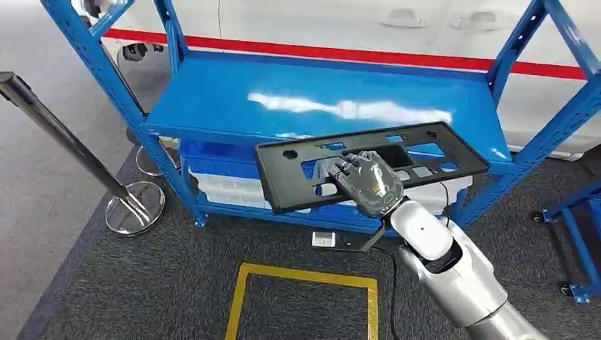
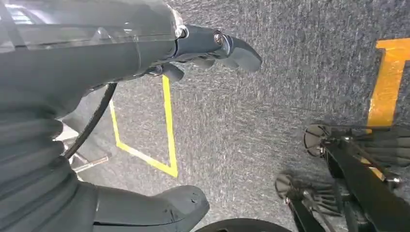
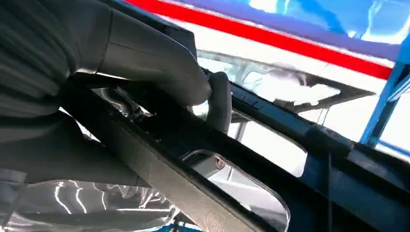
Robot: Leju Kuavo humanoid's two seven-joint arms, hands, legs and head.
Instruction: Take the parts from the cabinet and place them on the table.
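Observation:
A flat black plastic panel (image 1: 298, 170) with several cut-outs hangs tilted in front of the blue cabinet's (image 1: 319, 99) upper shelf. My right hand (image 1: 365, 183) grips it near its middle, fingers through a cut-out. Up close in the right wrist view, the thumb and fingers of my right hand (image 3: 159, 72) clamp the panel's (image 3: 270, 159) dark frame. My left hand (image 2: 145, 53) hangs over the carpet with its fingers apart and nothing in it.
A white-and-blue crate (image 1: 227, 180) sits on the cabinet's lower shelf. A chrome stanchion (image 1: 135, 205) stands at the left. A yellow floor square (image 1: 305, 304) marks the carpet before the cabinet. Another blue frame (image 1: 577, 234) stands at the right. A cable and small camera hang from my right arm.

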